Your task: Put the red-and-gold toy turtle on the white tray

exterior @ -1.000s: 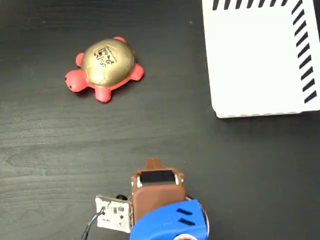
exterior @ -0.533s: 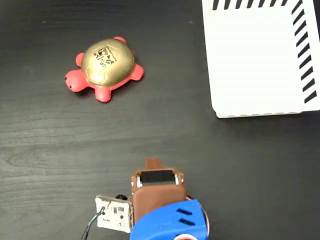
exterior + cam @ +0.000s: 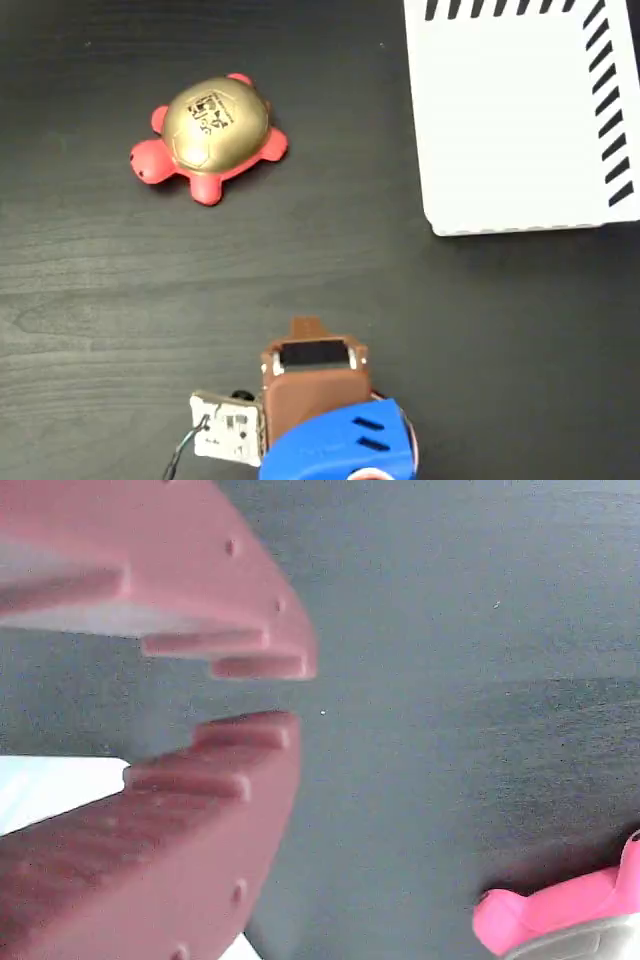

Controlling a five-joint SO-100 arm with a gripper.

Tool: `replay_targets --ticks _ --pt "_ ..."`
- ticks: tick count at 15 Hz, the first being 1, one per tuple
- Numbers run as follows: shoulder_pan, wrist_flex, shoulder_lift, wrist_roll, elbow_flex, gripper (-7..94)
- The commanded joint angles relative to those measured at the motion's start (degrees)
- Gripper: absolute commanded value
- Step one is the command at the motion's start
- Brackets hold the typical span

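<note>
The red-and-gold toy turtle (image 3: 212, 135) lies on the dark table at the upper left of the fixed view, gold shell up with its black mark showing. Filling the upper right corner is the white tray (image 3: 510, 120), black stripes along its top and right edges, nothing on it. My gripper (image 3: 305, 328) points up from the bottom middle, well short of both. In the wrist view the gripper (image 3: 300, 692) has its toothed reddish jaws almost together, only a thin slit between the tips and nothing held. A pink part of the turtle (image 3: 540, 920) peeks in at the lower right.
The brown wrist and blue arm body (image 3: 335, 450) sit at the bottom edge of the fixed view. A small white circuit board (image 3: 228, 428) with wires hangs on the arm's left. Dark wood-grain table (image 3: 120, 300) lies between gripper, turtle and tray.
</note>
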Motion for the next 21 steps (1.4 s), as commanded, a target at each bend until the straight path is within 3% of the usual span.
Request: replay_targets --ticks 1,8,12,17,18,21 --pt "-2.6 -1.3 -1.7 0.8 -2.5 0" --pt "-3.4 -17.1 -44.6 -17.9 -30.9 0" --pt "-5.0 -3.3 -65.7 -20.2 -57.7 0" --pt "-2.5 6.9 -89.6 -25.0 -82.0 0" --pt "-1.8 9.5 -95.0 -25.6 -87.3 5" --pt "-0.6 10.6 -103.3 -27.9 -94.1 32"
